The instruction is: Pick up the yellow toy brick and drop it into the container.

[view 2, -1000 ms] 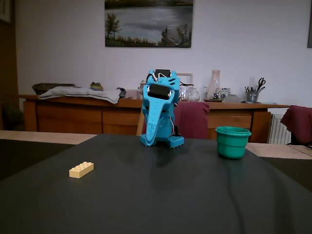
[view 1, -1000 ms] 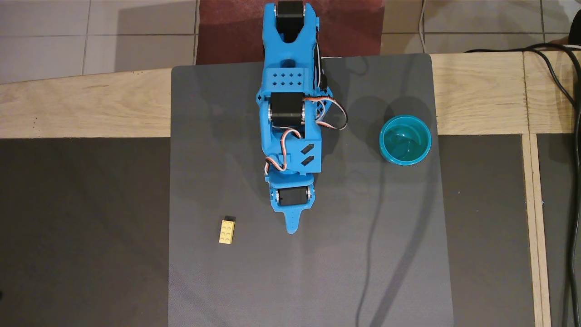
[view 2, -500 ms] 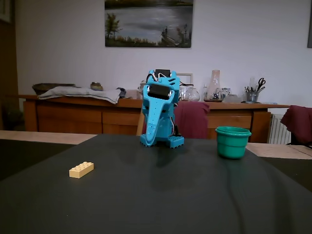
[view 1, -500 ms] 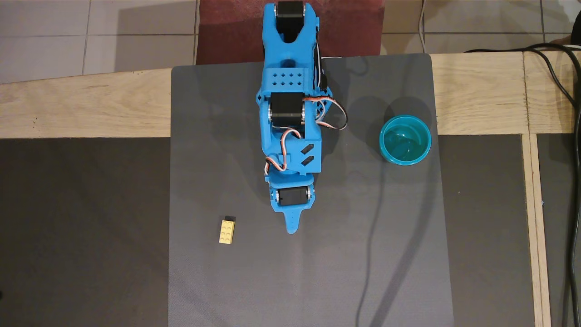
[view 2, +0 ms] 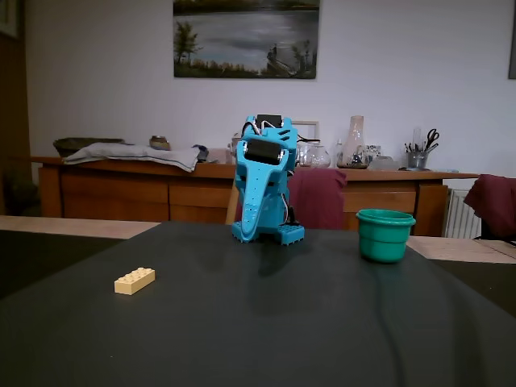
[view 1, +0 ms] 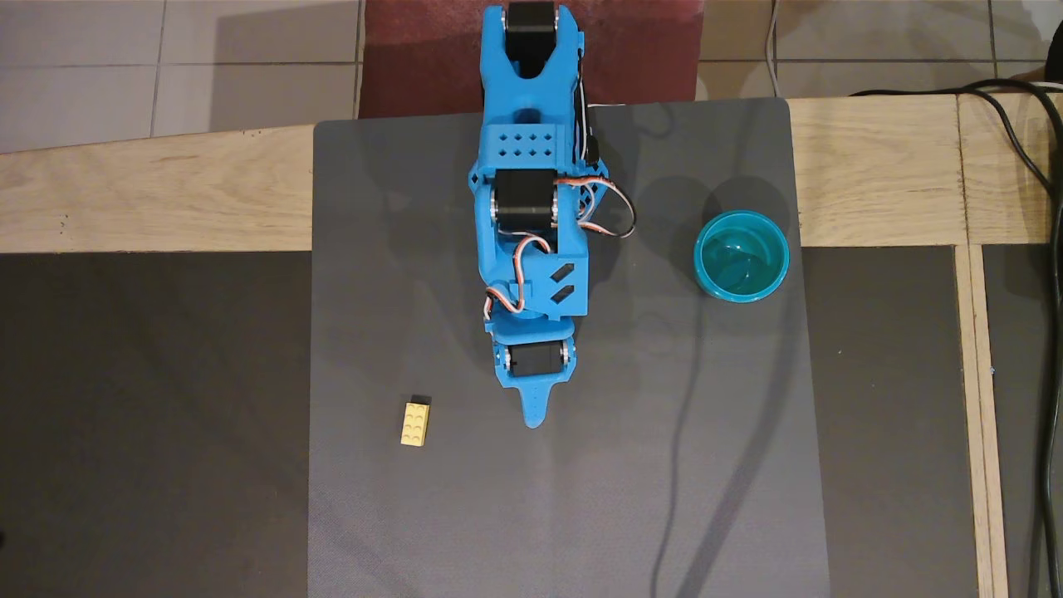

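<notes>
You get even, soft light in the overhead view, sharp throughout; faint double shadows fall up and left of the cup [view 1: 741, 256] onto the mat [view 1: 415, 515]. Your fixed view is dim and slightly soft, the desk [view 2: 258, 339] dark, the wall [view 2: 97, 72] behind brighter.

One camera looks straight down on my table [view 1: 166, 191] from above; another stands low at the table's [view 2: 258, 339] edge, facing me. Both share the mat [view 1: 565, 498].

Overhead view: brick [view 1: 415, 423] on mat [view 1: 374, 332] lower left of arm [view 1: 536, 241], cup [view 1: 741, 255] well right.
</notes>
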Controlling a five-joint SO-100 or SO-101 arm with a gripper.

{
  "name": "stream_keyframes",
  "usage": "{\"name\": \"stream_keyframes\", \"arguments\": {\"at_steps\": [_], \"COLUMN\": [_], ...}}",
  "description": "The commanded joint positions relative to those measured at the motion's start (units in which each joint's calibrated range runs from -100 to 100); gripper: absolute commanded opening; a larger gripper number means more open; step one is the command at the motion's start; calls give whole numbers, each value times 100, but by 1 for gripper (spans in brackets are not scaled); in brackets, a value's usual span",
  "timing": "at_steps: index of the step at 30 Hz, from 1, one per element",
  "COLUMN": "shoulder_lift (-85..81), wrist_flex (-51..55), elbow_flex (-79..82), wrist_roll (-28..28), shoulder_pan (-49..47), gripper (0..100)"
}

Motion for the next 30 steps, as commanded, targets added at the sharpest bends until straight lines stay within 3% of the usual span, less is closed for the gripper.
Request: {"name": "stream_keyframes", "arguments": {"at_steps": [1, 17, 21, 26, 30], "shoulder_lift": [-44, -35, 66, 125, 1415], "wrist_flex": [34, 105, 514, 825, 780], "elbow_flex": [9, -36, -884, -1624, -2617], "wrist_roll": [-16, -10, -413, -449, -476], "shoulder_pan": [10, 18, 49, 10, 10], "gripper": [0, 0, 0, 0, 0]}}
